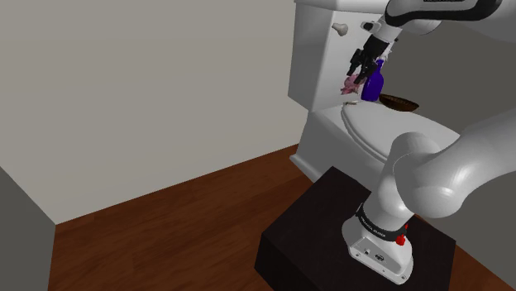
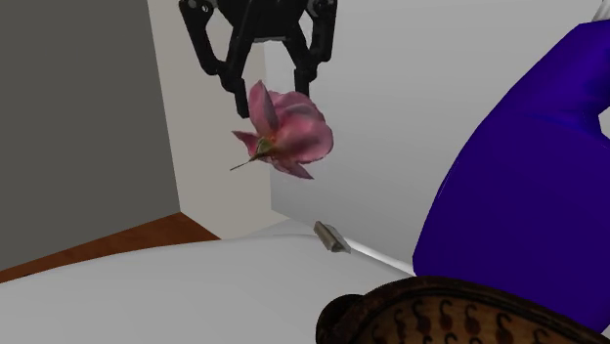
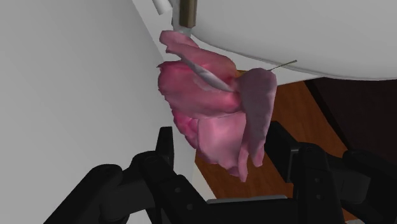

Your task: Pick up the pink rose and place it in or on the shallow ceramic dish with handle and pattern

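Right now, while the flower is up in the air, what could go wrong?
The gripper pinches the pink rose only by its upper petals, so it might slip and drop onto the white toilet lid. The blue bottle stands right next to the patterned dish, so the gripper could bump it on the way there.

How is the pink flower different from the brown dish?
The rose is pink with loose petals; the dish is brown with dark curly marks. The rose hangs in the air, clasped by the gripper; the dish sits on the white toilet lid. Both are close to the blue bottle.
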